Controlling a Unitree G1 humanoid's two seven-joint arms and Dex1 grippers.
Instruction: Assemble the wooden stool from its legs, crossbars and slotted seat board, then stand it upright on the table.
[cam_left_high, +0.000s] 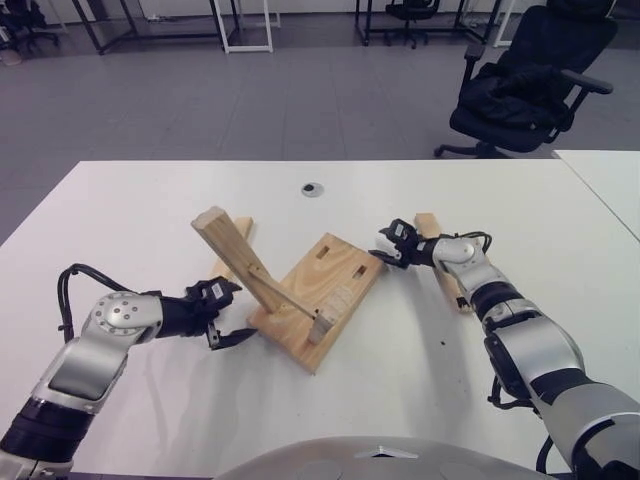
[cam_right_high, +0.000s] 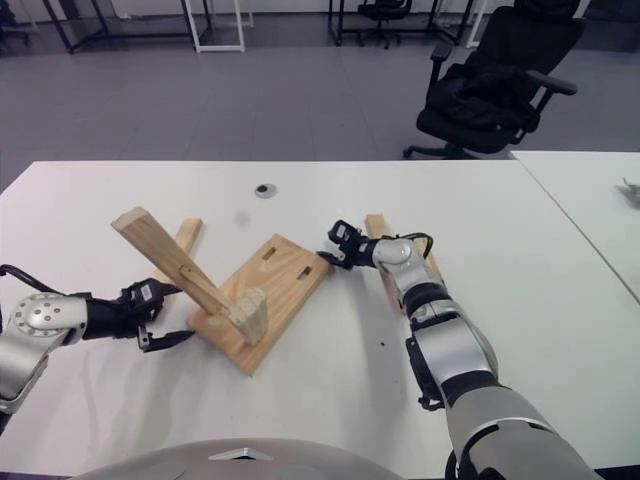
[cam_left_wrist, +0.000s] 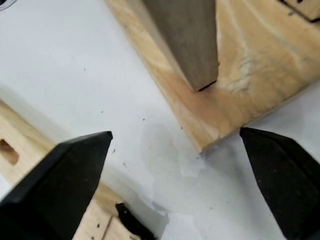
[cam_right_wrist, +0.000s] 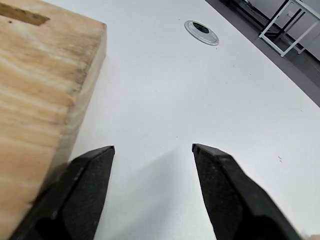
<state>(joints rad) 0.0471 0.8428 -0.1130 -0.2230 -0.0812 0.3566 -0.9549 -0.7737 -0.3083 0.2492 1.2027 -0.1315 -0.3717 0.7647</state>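
The slotted seat board (cam_left_high: 335, 285) lies flat mid-table. A wooden leg (cam_left_high: 222, 232) leans up from it, joined by a crossbar (cam_left_high: 280, 290) to a second leg standing on the board. My left gripper (cam_left_high: 243, 311) is open at the board's near-left corner (cam_left_wrist: 205, 142), which lies between its fingers without touching them. At the board's right corner my right gripper (cam_left_high: 380, 246) is open, with the board edge (cam_right_wrist: 75, 75) beside one finger. A third leg (cam_right_high: 185, 235) lies flat behind the leaning one. Another loose leg (cam_right_high: 377, 228) lies under my right forearm.
A round cable grommet (cam_left_high: 313, 188) sits in the table behind the board. A black office chair (cam_left_high: 530, 85) stands on the floor beyond the far right. A second white table (cam_left_high: 610, 180) adjoins on the right. Bare tabletop (cam_left_high: 130, 210) surrounds the parts.
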